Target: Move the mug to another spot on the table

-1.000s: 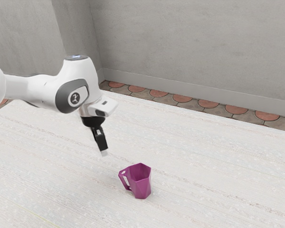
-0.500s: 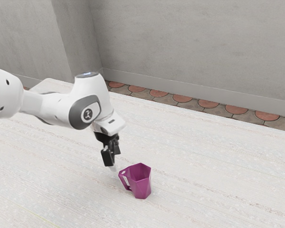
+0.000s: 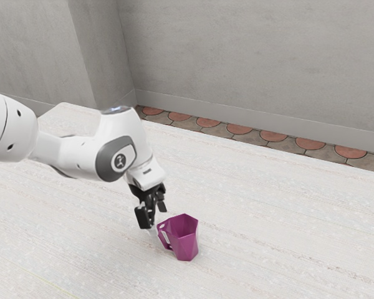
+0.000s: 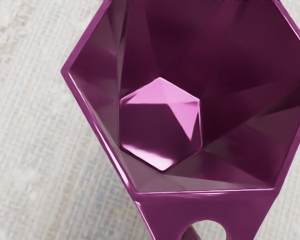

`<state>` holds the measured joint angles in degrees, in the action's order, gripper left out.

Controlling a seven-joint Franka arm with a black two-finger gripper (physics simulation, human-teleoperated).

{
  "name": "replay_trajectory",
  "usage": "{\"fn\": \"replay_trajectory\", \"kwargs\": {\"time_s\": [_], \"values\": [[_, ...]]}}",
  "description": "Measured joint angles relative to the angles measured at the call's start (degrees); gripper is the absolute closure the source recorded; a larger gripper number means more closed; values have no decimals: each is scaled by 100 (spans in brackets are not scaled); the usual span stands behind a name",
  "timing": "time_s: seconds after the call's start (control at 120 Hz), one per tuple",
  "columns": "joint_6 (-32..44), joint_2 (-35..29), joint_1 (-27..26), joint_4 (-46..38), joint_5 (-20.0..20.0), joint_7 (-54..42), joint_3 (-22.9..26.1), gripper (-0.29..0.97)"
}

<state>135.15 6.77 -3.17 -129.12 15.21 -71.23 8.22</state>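
A magenta, six-sided mug (image 3: 182, 237) stands upright on the pale table (image 3: 287, 205), its handle (image 3: 164, 236) turned toward the exterior view's left. My gripper (image 3: 151, 215) hangs just above and to the left of the handle, tilted, its black fingers open with nothing between them. In the wrist view I look straight down into the mug (image 4: 162, 125); its hexagonal floor shows, and its handle (image 4: 205, 222) lies nearest my hand.
The white arm (image 3: 75, 152) reaches in from the exterior view's left. A grey wall (image 3: 255, 62) and a strip of red-tiled floor (image 3: 268, 134) lie beyond the table's far edge. Bare tabletop surrounds the mug on all sides.
My hand has come down and moved toward the exterior view's right, from well above the table to just over the mug's handle. The mug has stayed where it was.
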Motion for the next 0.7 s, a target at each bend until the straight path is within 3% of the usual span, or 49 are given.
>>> {"fn": "replay_trajectory", "kwargs": {"time_s": [0.35,0.7], "values": [[297,300,-8,-1,36,-380,98,0],[548,540,-2,-1,324,-588,101,0]]}}
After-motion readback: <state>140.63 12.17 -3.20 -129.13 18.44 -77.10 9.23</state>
